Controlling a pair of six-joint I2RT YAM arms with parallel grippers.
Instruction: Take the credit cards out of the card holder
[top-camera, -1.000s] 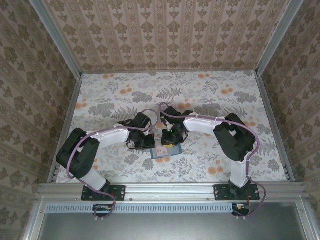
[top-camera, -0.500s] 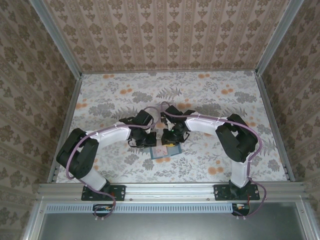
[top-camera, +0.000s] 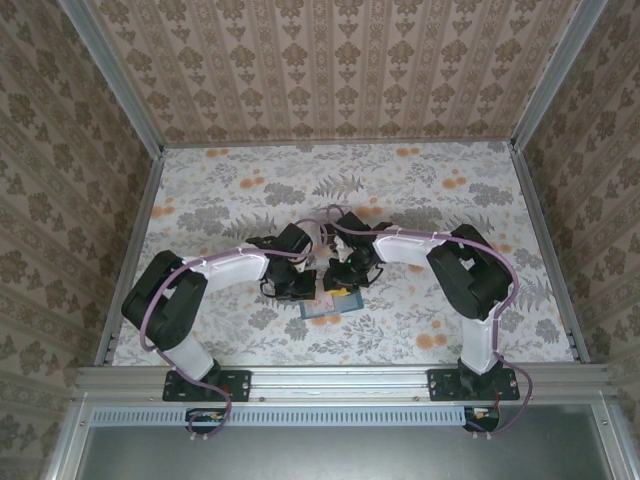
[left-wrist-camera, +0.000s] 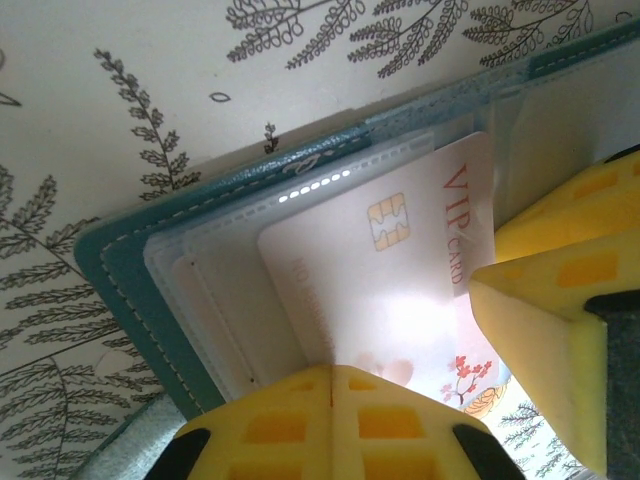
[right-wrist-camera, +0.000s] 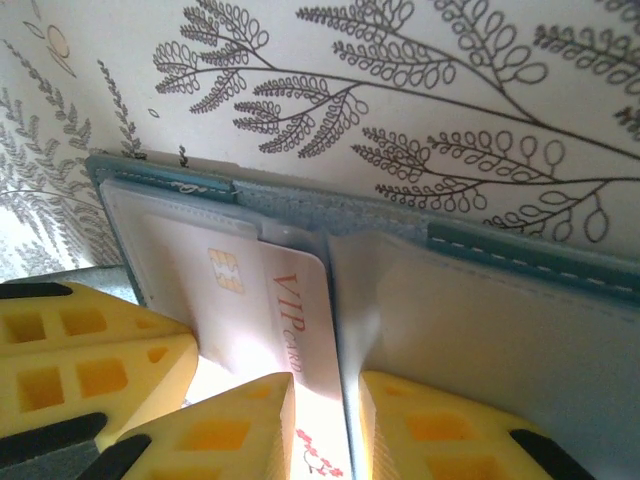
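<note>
The teal card holder lies open on the flowered table, between both grippers. My left gripper is shut, its yellow tips resting on the near end of a pale pink credit card marked VIP. That card sticks partly out of a clear sleeve in the holder. My right gripper stands narrowly open over the fold, straddling the edge of the grey-blue inner flap and the card's long side. Neither finger clamps the flap. From above, the left gripper and right gripper almost touch.
The left gripper's fingers crowd the right wrist view, and the right gripper's fingers crowd the left wrist view. Metal rails and patterned walls enclose the table. Open tabletop lies behind and to both sides.
The left arm has shifted only slightly to the right, its gripper hardly moving. The right arm has barely shifted.
</note>
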